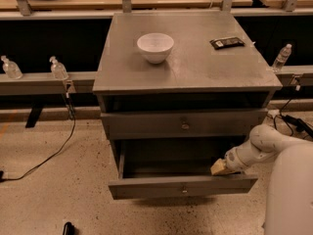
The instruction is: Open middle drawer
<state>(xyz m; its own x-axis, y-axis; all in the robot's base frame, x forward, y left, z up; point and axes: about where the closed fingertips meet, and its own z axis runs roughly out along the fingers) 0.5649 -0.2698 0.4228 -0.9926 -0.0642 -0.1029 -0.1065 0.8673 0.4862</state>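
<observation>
The middle drawer [146,186] is a grey wooden drawer with a small round knob [184,190] at its centre. It stands pulled out from the grey cabinet [195,77], and its dark inside shows. My gripper [219,168] is at the drawer's right end, just behind the front panel at its top edge. My white arm [257,146] reaches in from the right. The drawer above [146,125] is shut. Any drawer below is hidden by the open one.
A white bowl [155,47] and a black packet [227,43] lie on the cabinet top. Small bottles [57,68] stand on a rail at the left, and another bottle [281,58] at the right. A black cable [54,151] runs over the floor at the left. My white body [291,195] fills the lower right.
</observation>
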